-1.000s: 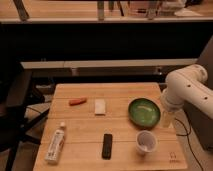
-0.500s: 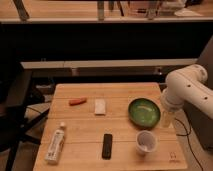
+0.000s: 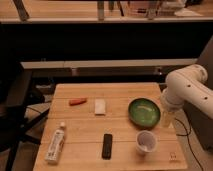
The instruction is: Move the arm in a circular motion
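White arm (image 3: 186, 89): at right side of view, over right edge of wooden table (image 3: 85, 125); enters from right border, rises leftward to a thick rounded joint, then turns downward; small dark dots on outer surface; long axis of last segment close to vertical, pointing down at table's right edge.

Gripper (image 3: 167, 118): slender pale tip at lower end of arm, well above table edge, just beside right rim of green bowl (image 3: 144, 111); apart or together: cannot tell; contact with bowl: none.

Surroundings on table:
- green bowl directly left of tip, nearest item;
- white cup (image 3: 146, 142) in front of bowl, near front right corner, upright, mouth upward;
- black remote (image 3: 107, 146) left of cup, lying flat, long axis front to back;
- white tube (image 3: 55, 145) at front left, lying flat, slightly tilted, cap end toward back;
- small orange piece (image 3: 77, 101) at back left, lying crosswise;
- white block (image 3: 100, 106) just right of orange piece, apart from it, between it and bowl.

Off table: dark chair (image 3: 20, 110) at left; dark cable (image 3: 182, 129) on floor at right, below arm.

In the way: bowl and cup close to lower end of arm; remote, tube, orange piece and block well apart from it, on centre and left of table.
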You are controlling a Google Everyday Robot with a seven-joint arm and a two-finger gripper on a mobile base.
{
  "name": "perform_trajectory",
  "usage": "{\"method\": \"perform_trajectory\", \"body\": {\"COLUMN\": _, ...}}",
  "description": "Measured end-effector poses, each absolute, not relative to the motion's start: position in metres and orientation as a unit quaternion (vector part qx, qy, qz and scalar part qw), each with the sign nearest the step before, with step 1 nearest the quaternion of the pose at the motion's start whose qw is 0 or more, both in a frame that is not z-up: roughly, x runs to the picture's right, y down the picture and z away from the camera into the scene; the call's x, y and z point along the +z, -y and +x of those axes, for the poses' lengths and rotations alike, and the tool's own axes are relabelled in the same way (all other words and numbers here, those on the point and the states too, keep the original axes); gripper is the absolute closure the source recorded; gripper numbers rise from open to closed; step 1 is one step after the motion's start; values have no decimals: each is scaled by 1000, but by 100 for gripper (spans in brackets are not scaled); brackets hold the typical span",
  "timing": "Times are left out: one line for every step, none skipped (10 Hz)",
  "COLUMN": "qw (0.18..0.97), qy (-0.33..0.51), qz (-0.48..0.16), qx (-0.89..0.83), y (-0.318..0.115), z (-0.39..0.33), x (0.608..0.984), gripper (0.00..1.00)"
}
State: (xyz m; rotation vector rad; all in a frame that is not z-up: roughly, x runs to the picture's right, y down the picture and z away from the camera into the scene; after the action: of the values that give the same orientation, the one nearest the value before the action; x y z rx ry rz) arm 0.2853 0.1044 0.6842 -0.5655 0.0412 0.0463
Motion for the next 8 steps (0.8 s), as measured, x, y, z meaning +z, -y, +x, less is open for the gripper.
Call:
{"method": "perform_trajectory", "body": {"qw": 960, "qy": -20, "qz": -279, "qx": 23, "y": -104, "z": 285, "x": 684, "gripper": 20}}
{"method": "perform_trajectory", "body": {"qw": 960, "qy": -20, "qz": -279, "qx": 23, "y": -104, "z": 285, "x": 684, "gripper": 20}}
{"method": "perform_trajectory", "body": {"qw": 960, "qy": -20, "qz": -279, "qx": 23, "y": -104, "z": 285, "x": 684, "gripper": 20}}
{"method": "perform_trajectory", "body": {"qw": 959, "qy": -25, "qz": -280, "qx": 18, "y": -105, "z": 284, "x": 686, "gripper": 20}}
{"method": "perform_trajectory", "body": {"qw": 959, "qy": -26, "qz": -282, "qx": 11, "y": -102, "z": 273, "x": 689, "gripper": 20}}
{"method": "perform_trajectory", "body": {"qw": 960, "qy": -25, "qz": -280, "qx": 6, "y": -101, "z": 266, "x": 691, "gripper": 20}}
{"method": "perform_trajectory", "body": {"qw": 960, "qy": -27, "qz": -280, "qx": 4, "y": -100, "z": 265, "x": 692, "gripper": 20}}
{"method": "perform_trajectory", "body": {"qw": 960, "qy": -29, "qz": -279, "qx": 2, "y": -100, "z": 266, "x": 693, "gripper": 20}}
